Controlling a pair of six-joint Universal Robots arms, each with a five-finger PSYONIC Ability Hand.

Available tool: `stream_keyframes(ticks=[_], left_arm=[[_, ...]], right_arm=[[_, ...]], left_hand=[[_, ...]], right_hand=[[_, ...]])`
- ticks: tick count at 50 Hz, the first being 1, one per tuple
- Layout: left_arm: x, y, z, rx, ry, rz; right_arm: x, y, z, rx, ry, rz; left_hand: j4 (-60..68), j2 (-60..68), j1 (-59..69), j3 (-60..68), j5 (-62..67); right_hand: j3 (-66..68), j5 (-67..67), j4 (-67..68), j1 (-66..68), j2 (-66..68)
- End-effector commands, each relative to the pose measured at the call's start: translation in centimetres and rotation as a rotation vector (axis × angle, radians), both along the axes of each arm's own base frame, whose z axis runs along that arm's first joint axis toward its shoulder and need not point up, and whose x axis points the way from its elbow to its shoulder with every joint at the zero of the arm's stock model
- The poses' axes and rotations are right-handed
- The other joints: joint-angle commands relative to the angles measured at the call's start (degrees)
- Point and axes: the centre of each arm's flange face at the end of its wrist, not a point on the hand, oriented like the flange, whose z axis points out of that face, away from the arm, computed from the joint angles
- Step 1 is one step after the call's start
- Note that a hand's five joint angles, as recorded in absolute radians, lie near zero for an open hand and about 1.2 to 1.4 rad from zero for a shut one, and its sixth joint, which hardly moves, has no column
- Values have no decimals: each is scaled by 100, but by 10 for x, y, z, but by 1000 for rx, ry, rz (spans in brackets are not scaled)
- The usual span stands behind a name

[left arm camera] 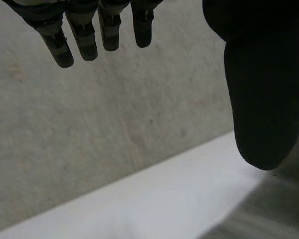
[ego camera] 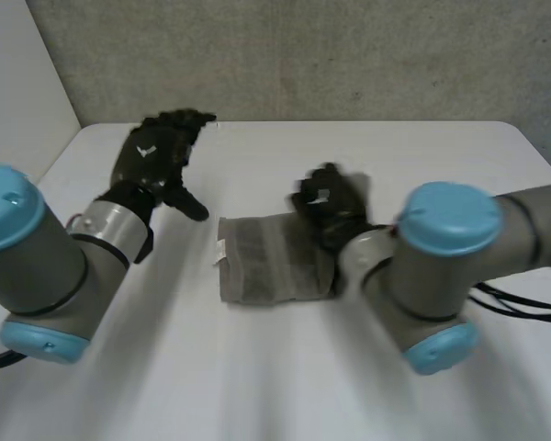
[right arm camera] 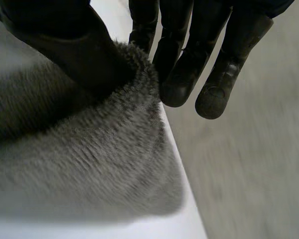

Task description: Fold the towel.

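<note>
Towel (ego camera: 271, 259) lies folded small on the tabletop (ego camera: 257, 367), its end edge pinched between the thumb and fingers of the right hand (ego camera: 331, 207). The left hand (ego camera: 156, 156) hovers beside it, fingers straight, empty. Folding looks nearly finished; next comes releasing and lifting clear

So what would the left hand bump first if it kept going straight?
Probably the grey wall behind the table; the left hand points at it with nothing between, though depth is unclear.

Grey arm joints (ego camera: 46, 262), light-blue caps (ego camera: 5, 207); black fingered left hand (ego camera: 156, 152), black right hand (ego camera: 331, 207).
</note>
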Motion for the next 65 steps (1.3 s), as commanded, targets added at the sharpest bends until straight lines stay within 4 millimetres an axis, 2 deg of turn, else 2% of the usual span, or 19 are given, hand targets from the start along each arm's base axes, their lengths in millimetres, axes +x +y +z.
stream_keyframes(ticks=[1, 8, 9, 10, 11, 13, 18, 25, 29, 38, 43, 48, 52, 55, 57, 59, 60, 62, 65], left_arm=[[19, -3, 17, -39, 26, 102], [34, -7, 13, -24, 30, 176], [34, -7, 13, -24, 30, 176], [34, -8, 14, -27, 33, 178], [34, -8, 14, -27, 33, 178], [33, -10, 13, -24, 35, 178], [29, -12, 10, -15, 43, 166], [17, -15, -5, 38, 55, 133], [0, -9, -27, 103, 32, 84], [-15, 13, -89, 298, -90, 29], [-17, 15, -112, 347, -119, 21], [-19, 16, -119, 359, -127, 14], [-23, 13, -110, 335, -117, 10], [-28, 8, -78, 259, -74, 4], [-27, 8, -35, 171, -27, 3], [-25, 8, -15, 133, -4, 6], [-25, 8, -14, 133, -4, 6], [-21, 13, 30, 55, 39, 8], [-15, 22, 68, 4, 67, 8]], right_arm=[[46, 76, -35, -3, 147, 373], [41, 85, -47, 37, 211, 405], [40, 84, -41, 44, 189, 395], [39, 80, -29, 55, 140, 376], [39, 80, -29, 55, 139, 376], [30, 66, -2, 104, -2, 308], [7, 40, 29, 234, -246, 171], [-22, 15, 41, 407, -439, 8], [-39, -7, 35, 505, -474, -103], [-33, -25, 2, 619, -458, -153], [-28, -33, -34, 675, -410, -179], [-27, -35, -46, 709, -382, -191], [-28, -34, -39, 711, -375, -191], [-29, -33, -16, 684, -394, -181], [-31, -33, 6, 643, -423, -172], [-41, -33, 51, 551, -490, -160], [-41, -33, 51, 551, -490, -160], [-54, -33, 97, 455, -568, -157], [-73, -33, 139, 353, -639, -183]], left_hand=[[35, 34, 41, 30, -119], [18, 17, 24, 14, -136], [18, 17, 24, 14, -136], [18, 17, 24, 14, -136], [18, 17, 24, 14, -136], [18, 17, 24, 14, -136], [18, 17, 24, 14, -136], [52, 51, 58, 47, -102], [85, 84, 91, 81, -69], [52, 51, 58, 47, -102], [85, 84, 91, 81, -69], [102, 101, 108, 98, -52], [102, 101, 108, 98, -52], [85, 84, 91, 81, -69], [69, 68, 75, 64, -85], [69, 68, 75, 64, -85], [69, 68, 75, 64, -85], [52, 51, 58, 47, -102], [68, 68, 74, 64, -86]], right_hand=[[331, 344, 302, 409, 448], [331, 344, 302, 409, 448], [-546, -532, -575, -468, -429], [-3369, -3355, -3398, -3291, -3252], [-3397, -3384, -3426, -3319, -3280], [-6669, -6656, -6698, -6591, -6552], [-6669, -6656, -6698, -6591, -6552], [-6669, -6656, -6698, -6591, -6552], [-6669, -6656, -6698, -6591, -6552], [-6669, -6656, -6698, -6591, -6552], [-6669, -6656, -6698, -6591, -6552], [-6669, -6656, -6698, -6591, -6552], [-6669, -6656, -6698, -6591, -6552], [-6669, -6656, -6698, -6591, -6552], [-6669, -6656, -6698, -6591, -6552], [-6669, -6656, -6698, -6591, -6552], [-6669, -6656, -6698, -6591, -6552], [-6669, -6656, -6698, -6591, -6552], [-6669, -6656, -6698, -6591, -6552]])
